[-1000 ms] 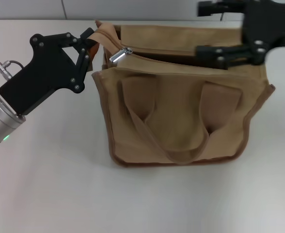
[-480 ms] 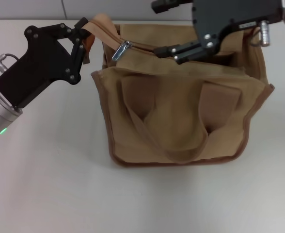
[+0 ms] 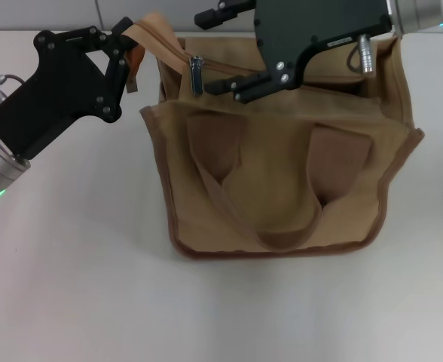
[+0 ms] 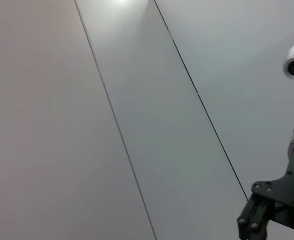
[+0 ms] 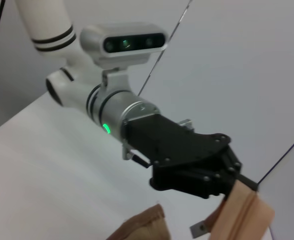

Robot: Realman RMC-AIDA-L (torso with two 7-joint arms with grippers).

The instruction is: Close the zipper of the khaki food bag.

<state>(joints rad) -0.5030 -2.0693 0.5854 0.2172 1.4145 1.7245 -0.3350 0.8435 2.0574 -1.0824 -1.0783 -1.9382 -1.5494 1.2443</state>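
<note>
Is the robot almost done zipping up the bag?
Not yet, it is just starting. Done: the left gripper pinches the tan end of the zipper at the khaki food bag's corner. In hand: the right gripper reaches over the top, open, beside the silver slider. Left: grab that slider and pull it along the open top to the other end.

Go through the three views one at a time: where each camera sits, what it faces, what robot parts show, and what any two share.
Head view: looks down at the khaki food bag on the table; left gripper clamps the zipper's end tab, right gripper open near the slider.
Left wrist view: faces a paneled wall; a dark linkage shows at the frame's edge.
Right wrist view: looks at the left gripper holding the tan tab.
Shared: head and right wrist views both show the left gripper.
</note>
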